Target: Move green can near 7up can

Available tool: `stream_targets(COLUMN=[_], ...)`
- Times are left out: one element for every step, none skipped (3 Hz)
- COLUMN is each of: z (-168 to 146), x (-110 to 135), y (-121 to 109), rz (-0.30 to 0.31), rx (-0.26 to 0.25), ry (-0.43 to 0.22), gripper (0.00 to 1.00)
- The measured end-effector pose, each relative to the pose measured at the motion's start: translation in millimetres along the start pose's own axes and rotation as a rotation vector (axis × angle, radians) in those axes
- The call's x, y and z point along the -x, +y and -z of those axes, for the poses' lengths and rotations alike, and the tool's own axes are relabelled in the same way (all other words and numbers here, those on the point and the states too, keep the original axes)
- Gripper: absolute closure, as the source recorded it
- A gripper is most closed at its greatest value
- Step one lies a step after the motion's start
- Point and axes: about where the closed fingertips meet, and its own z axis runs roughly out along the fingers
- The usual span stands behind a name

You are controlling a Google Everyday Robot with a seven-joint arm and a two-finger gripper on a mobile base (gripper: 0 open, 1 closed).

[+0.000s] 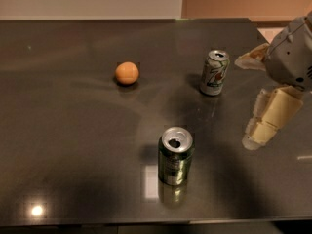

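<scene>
- Gripper (246,101): at right edge over table (73,155), fingers spread, holding nothing, well apart from both cans.
- Green can (175,156): upright, front-centre, top already opened. 7up can (215,72) is upright further back and to the right, apart.
- Handling, my guess: thin shiny metal, prob. light, slick, dents if squeezed. Grip mid-body from the side w/ light force and keep it upright.
- Ball (127,73): far left, no obstacle.

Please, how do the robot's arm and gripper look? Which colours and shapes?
The gripper is at the right edge of the view, right of the 7up can. Its housing is rounded, pale grey, with a small dark spot. The two fingers are cream-coloured, blocky and segmented. No cables show.
</scene>
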Motion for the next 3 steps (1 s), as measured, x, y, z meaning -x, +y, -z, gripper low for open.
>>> stream_targets(z=[-17, -36, -58], x=[21, 33, 43], y=[30, 63, 91], rz=[0.041, 0.094, 0.151], rx=[0.059, 0.111, 0.143], ry=[-0.081, -0.113, -0.123], gripper=[0.0, 0.0, 0.0])
